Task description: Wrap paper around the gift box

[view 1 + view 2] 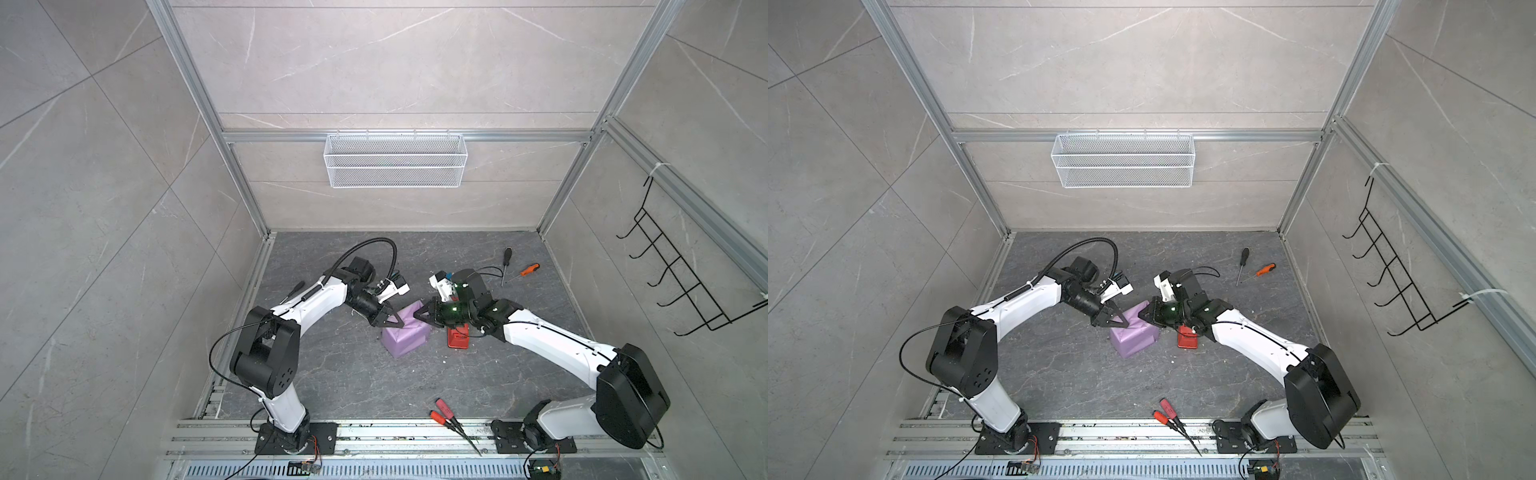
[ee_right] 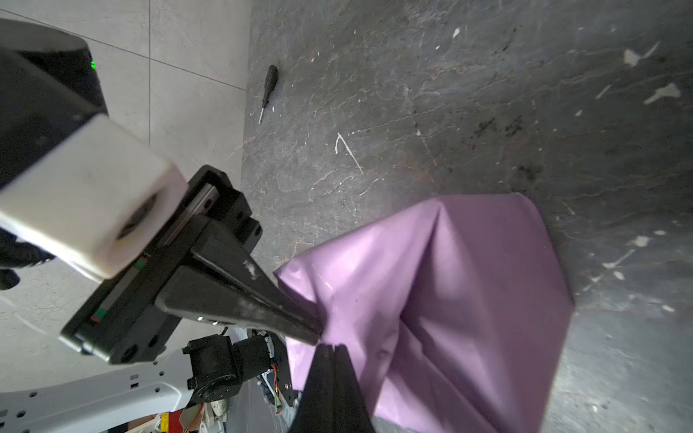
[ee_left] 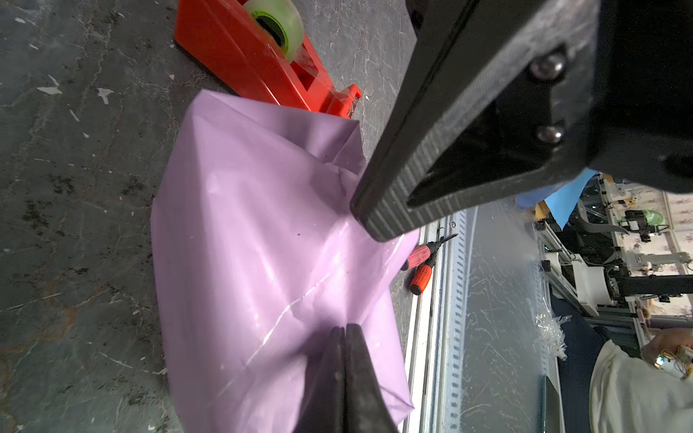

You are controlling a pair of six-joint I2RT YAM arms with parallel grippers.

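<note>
The left gripper (image 1: 399, 326), jaws pressed together, is touching its tip to the top of the lilac paper (image 1: 406, 344), which is sitting folded into a blocky shape in the middle of the worktop (image 1: 353, 382), hiding the gift box. The right gripper (image 1: 417, 316), jaws also together, is meeting the paper's top from the opposite side, close to the left tip. A red tape dispenser (image 1: 457, 338) is lying just beside the paper on the right.

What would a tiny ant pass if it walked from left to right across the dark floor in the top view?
black screwdriver by the left wall → purple paper → red tape dispenser → black screwdriver at the back → orange screwdriver
</note>
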